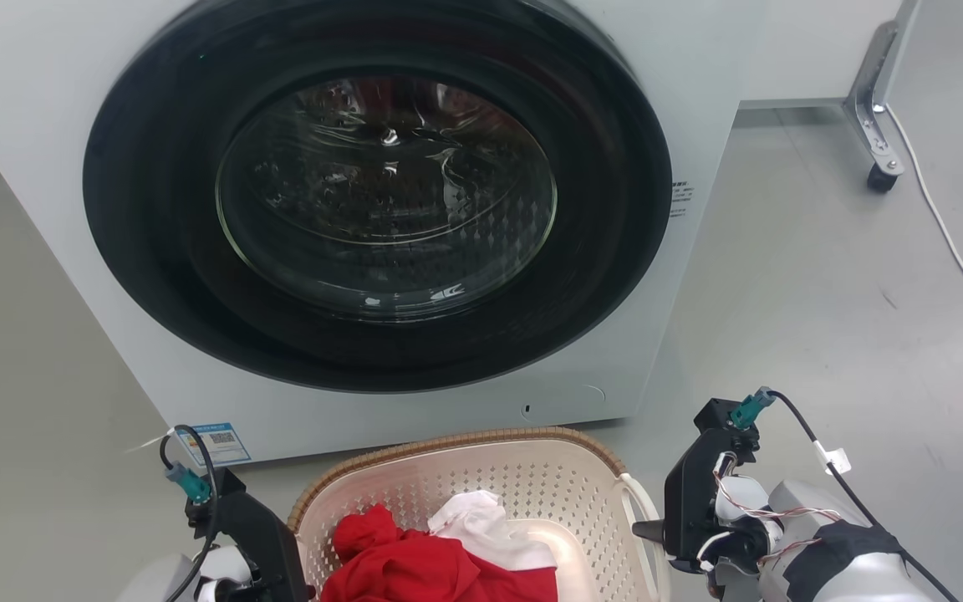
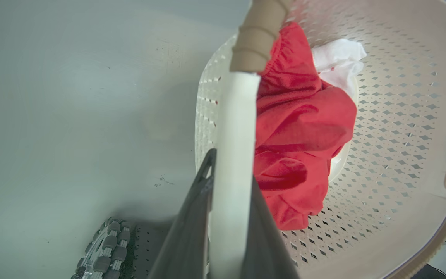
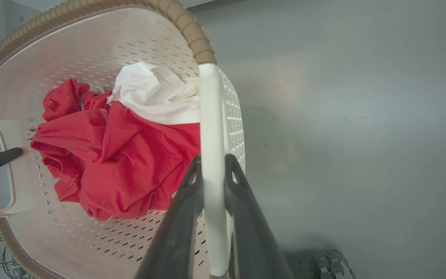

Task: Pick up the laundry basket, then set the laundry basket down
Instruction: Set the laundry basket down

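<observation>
Two hands on the load. Left hand point(image 2: 231, 166) has its dark fingers pinched on either side of the white plastic left side handle point(image 2: 234, 124). Right hand point(image 3: 213, 159) is clamped the same way on the white plastic right side handle point(image 3: 210, 116).

The rounded-rectangular cream plastic laundry basket point(image 1: 523, 481), with perforated walls and a brown woven-look rim, is low between the two arms. It is just in front of the white front-loading washing machine point(image 1: 699, 84) with the round dark glass door, over the grey floor point(image 1: 824, 293). Inside are a crumpled red fabric garment point(image 3: 130, 166) and a small white cloth point(image 3: 153, 93) on the machine side. Cannot tell if the base is off the floor.

Step judged: lift/carry phase, grips made, set-down not yet done.

To do it well:
- Raise both hands at the same rate so the rim stays level.
- The load looks light and soft, so tilt risk is low.
- The handles are thin smooth plastic and could slip or flex between the fingers, so squeeze firmly and avoid jerks.
- Steer clear of the machine front.
- Lower straight down, base flat on the floor, and only then part the fingers.
</observation>
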Motion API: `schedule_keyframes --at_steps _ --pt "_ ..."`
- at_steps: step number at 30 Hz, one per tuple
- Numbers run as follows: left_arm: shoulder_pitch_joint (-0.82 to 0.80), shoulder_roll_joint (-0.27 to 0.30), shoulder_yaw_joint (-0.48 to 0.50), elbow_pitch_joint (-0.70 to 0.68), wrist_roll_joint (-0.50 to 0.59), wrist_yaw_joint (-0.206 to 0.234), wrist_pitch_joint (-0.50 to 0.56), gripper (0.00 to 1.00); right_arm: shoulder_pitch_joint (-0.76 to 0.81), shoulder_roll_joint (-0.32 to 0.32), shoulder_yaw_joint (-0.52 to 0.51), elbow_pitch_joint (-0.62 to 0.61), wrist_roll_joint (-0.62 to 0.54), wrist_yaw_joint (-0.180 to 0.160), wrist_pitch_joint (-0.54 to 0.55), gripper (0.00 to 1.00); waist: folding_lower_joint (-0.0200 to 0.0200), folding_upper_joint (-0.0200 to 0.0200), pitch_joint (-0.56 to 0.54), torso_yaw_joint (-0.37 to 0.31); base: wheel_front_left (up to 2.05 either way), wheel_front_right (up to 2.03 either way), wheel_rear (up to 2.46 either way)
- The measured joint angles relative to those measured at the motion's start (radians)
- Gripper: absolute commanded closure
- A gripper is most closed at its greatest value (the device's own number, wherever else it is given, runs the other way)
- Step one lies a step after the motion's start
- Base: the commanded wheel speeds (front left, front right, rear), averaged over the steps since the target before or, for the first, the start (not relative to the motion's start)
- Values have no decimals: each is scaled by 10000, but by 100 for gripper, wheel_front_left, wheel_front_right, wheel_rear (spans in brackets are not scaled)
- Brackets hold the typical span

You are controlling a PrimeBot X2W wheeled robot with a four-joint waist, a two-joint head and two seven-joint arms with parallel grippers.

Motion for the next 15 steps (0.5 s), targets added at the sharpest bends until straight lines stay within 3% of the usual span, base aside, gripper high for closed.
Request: schedule_keyframes --at_steps 15 --pt "-12 65 -357 -449 207 0 -951 100 -2 -59 222 -280 96 -2 -882 100 1 0 1055 -47 0 0 0"
